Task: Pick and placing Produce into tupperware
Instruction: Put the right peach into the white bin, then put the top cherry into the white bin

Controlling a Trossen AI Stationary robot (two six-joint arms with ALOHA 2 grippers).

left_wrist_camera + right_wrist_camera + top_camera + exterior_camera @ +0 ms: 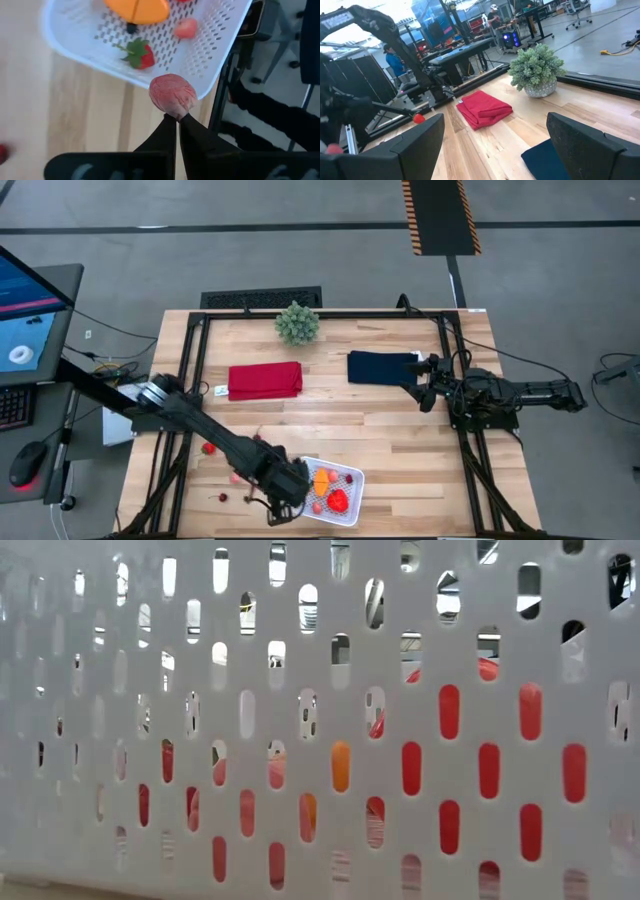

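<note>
The white tupperware [358, 478] sits near the table's near edge; its slotted wall [250, 640] fills the low view. Inside lie an orange piece [321, 477], a red piece [338, 501], a strawberry [140, 54] and a small pinkish piece [185, 28]. My left gripper [285, 502] is just left of the tupperware, shut on a pinkish fruit [172, 94] by the container's corner. Loose red fruits [208, 447] and a cherry [222, 497] lie on the wood to the left. My right gripper [425, 386] waits open at the navy cloth's right end. My left gripper pinches the pinkish fruit at its narrow end [175, 113] between the two fingertips [167, 125], only at their free ends. The fingers slant down from the table's left. The fruit stands out beyond the tips, against the tupperware's rim [210, 87] in the left wrist view.
A red folded cloth [264, 380] and a navy folded cloth [380, 367] lie mid-table, with a bushy green plant [297, 323] at the far edge. In the right wrist view the red cloth [484, 109] and plant [536, 67] show. People stand in the room beyond.
</note>
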